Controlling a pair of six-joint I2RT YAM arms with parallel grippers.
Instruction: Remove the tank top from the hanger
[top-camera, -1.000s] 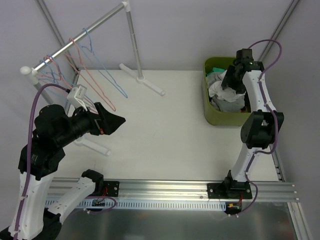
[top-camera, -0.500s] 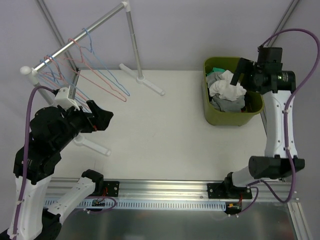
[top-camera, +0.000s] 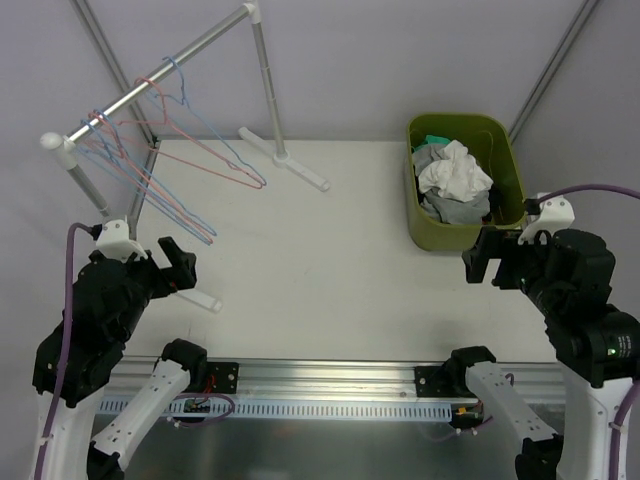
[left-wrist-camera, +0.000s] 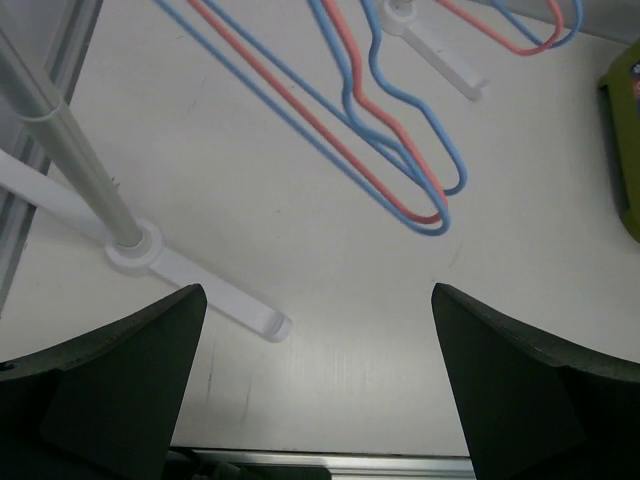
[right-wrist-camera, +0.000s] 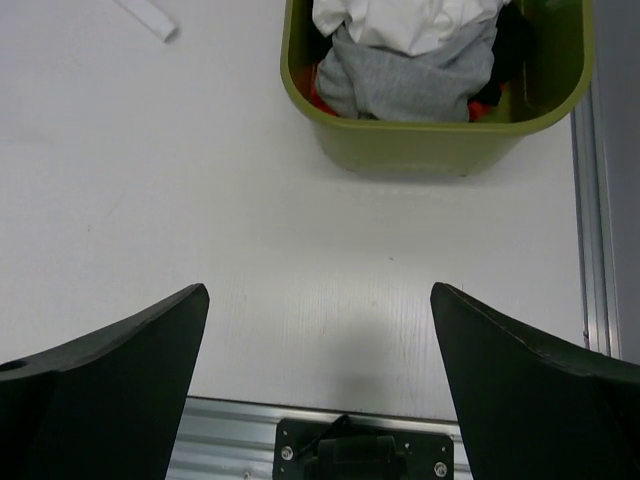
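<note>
Both sets of jaws gape wide, holding nothing — bare hangers (left-wrist-camera: 385, 185) dangle from the rail (top-camera: 200, 43), and a crumpled white garment (top-camera: 455, 172) tops the pile in the green bin (top-camera: 455, 238).

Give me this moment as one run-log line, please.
left gripper: open, empty | right gripper: open, empty | hangers: bare, on rail | clothes: piled in green bin

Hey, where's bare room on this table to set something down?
The widest bare patch of table lies between the rack's feet on the left and the green bin on the right, back from the rail. Crowded: the left corner under the hangers; the bin is heaped with clothes.
</note>
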